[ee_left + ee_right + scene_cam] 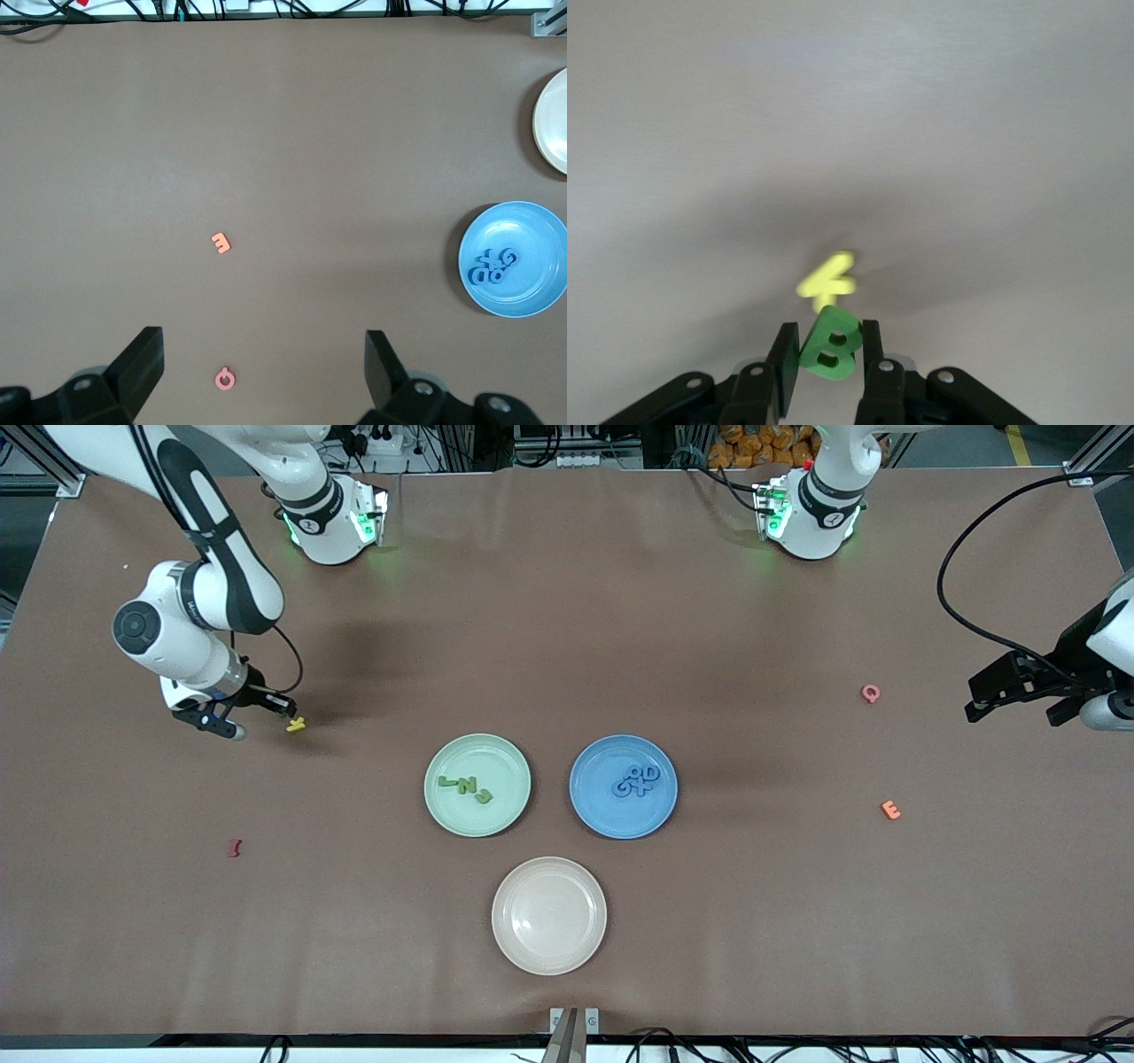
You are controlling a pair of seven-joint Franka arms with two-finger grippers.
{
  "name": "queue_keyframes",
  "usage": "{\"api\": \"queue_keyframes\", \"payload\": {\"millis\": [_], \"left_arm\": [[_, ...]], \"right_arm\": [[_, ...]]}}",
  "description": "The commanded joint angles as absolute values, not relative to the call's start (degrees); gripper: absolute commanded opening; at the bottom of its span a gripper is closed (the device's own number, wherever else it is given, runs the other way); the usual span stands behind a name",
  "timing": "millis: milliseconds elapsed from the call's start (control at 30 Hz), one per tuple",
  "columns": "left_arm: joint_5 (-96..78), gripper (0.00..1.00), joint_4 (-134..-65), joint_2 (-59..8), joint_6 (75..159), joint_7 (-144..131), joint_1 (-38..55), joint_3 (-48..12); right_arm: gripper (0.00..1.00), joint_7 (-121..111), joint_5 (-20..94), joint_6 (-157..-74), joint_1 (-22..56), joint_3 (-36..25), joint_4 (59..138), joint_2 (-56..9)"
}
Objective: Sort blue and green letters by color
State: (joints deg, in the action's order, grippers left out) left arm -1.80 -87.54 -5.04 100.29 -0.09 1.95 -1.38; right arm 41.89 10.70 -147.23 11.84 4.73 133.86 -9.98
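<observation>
The right gripper (pixel 826 354) is clamped on a green B (pixel 829 343), seemingly upright, long axis along the fingers, just above a yellow letter (pixel 296 724). The left gripper (pixel 264 363) waits, fingers apart, over the tabletop (pixel 567 602).

You see a green B (pixel 829 343) beside a yellow letter (pixel 296 724). The green plate (pixel 509 808) carries three green letters (pixel 467 786); beside it, the blue plate (pixel 592 808) carries blue letters (pixel 638 779). Note the pink Q (pixel 871 693) and the orange E (pixel 890 810).

Three green letters (pixel 465 786) lie in green plate (pixel 477 817).
</observation>
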Motion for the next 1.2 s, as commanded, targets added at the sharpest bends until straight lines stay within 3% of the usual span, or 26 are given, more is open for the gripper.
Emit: {"api": "queue_keyframes", "payload": {"millis": [0, 434, 1034, 1101, 1167], "left_arm": [[-1.1, 1.0, -87.8, -4.9, 100.9, -0.8, 1.8, -1.5], [-1.1, 1.0, -87.7, -5.3, 101.0, -0.7, 1.8, -1.5], [-1.1, 1.0, -87.7, -5.3, 101.0, -0.7, 1.8, -1.5], [-1.1, 1.0, -87.7, -5.3, 101.0, -0.7, 1.9, -1.5], [-1.1, 1.0, -87.7, -5.3, 101.0, -0.7, 1.9, -1.5]], "right_arm": [[0.12, 47.5, 11.8, -146.4, 14.3, 4.9, 127.1, -14.9], [0.12, 58.5, 11.7, -144.1, 20.2, 4.8, 112.8, -25.2], [0.12, 61.6, 11.6, -144.4, 22.3, 4.7, 107.5, -30.8], [0.16, 61.6, 11.5, -144.3, 22.2, 4.7, 107.5, -30.8], [0.31, 61.6, 11.6, -144.3, 22.2, 4.7, 107.5, -30.8]]}}
